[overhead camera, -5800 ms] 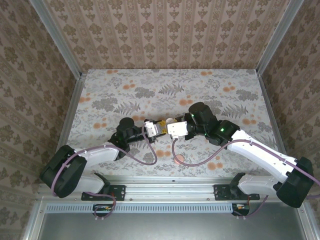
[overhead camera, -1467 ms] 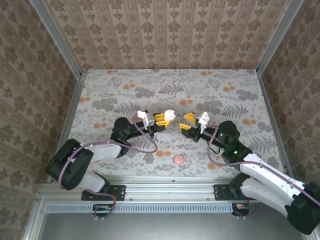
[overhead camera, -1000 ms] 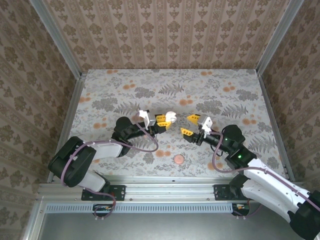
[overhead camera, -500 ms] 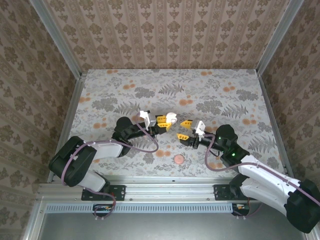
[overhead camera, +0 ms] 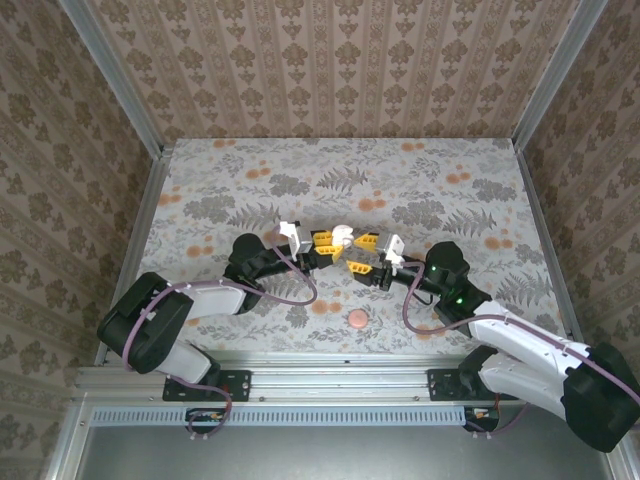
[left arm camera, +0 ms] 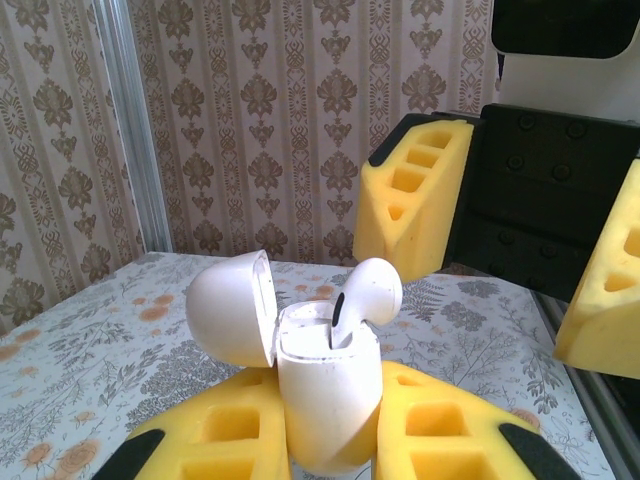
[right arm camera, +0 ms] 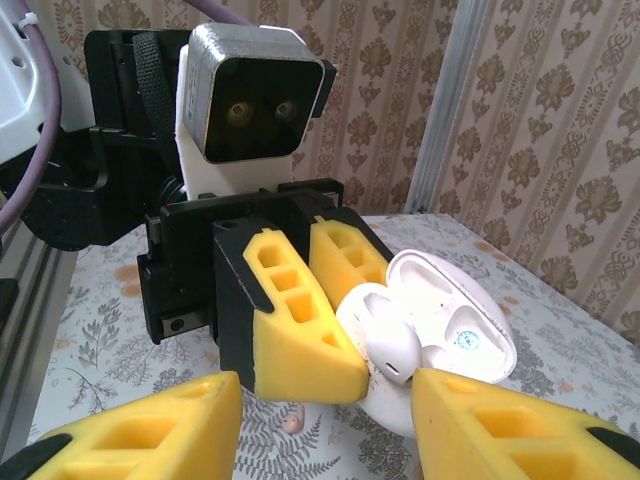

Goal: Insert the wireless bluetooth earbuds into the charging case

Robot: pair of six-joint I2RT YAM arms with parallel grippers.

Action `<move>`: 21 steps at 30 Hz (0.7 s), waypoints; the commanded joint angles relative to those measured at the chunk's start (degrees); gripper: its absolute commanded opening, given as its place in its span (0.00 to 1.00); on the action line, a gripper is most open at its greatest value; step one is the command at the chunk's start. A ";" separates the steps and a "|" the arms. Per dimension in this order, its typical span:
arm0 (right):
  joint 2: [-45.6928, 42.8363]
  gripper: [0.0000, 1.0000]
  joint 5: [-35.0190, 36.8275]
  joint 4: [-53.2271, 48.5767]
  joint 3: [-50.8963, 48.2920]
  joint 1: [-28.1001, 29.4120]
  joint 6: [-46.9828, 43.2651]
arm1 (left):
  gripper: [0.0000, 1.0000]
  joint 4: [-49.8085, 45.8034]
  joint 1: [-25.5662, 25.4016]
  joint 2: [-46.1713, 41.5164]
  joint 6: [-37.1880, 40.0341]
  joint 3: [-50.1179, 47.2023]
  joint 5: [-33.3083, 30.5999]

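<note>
Setting: floral-print surface (overhead camera: 420,170) boxed in by brown patterned wallpaper walls.
Left fingers (left arm camera: 230,440): clamped on white egg-shaped plastic charging case (left arm camera: 325,400), upright, lid (left arm camera: 232,305) hinged open.
Earbud: white glossy wireless earbud (left arm camera: 368,290) stem-down in the case, head tilted and poking above the rim.
Right fingers (right arm camera: 130,430): spread apart, gripping nothing, just beside the case and facing the left pair.
Progress: judged partway; one bud entered but apparently not seated, a push down likely left; second bud not made out.
Left wrist view: bud's height above the rim.
Right wrist view: lid's inside; tiny pinkish speck (right arm camera: 291,423) below, too small to name.
Top view: arms meeting mid-surface; round pink disc (overhead camera: 357,319) nearer the bases.
</note>
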 commanded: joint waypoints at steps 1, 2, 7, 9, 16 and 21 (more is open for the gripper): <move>0.63 0.50 -0.20 3.14 1.92 -0.36 -0.74 | 0.00 2.11 -0.32 -1.66 1.17 0.69 0.94; 0.98 0.49 -0.36 3.51 2.00 -0.35 -0.53 | 0.00 2.11 -0.33 -1.72 1.27 0.64 0.92; 1.36 0.49 -1.50 3.50 2.54 -0.39 -0.29 | 0.00 2.10 -0.30 -1.69 1.12 0.85 0.86; 1.41 0.49 -1.71 3.37 2.69 -0.29 -0.34 | 0.00 2.11 -0.32 -1.68 1.03 0.82 0.92; 2.39 0.46 -3.67 2.96 3.26 -0.34 -0.24 | 0.00 2.10 -0.25 -1.69 0.93 0.73 0.86; 3.77 0.43 -4.70 3.13 4.01 -0.31 -0.13 | 0.00 2.09 -0.28 -1.70 0.78 0.80 0.72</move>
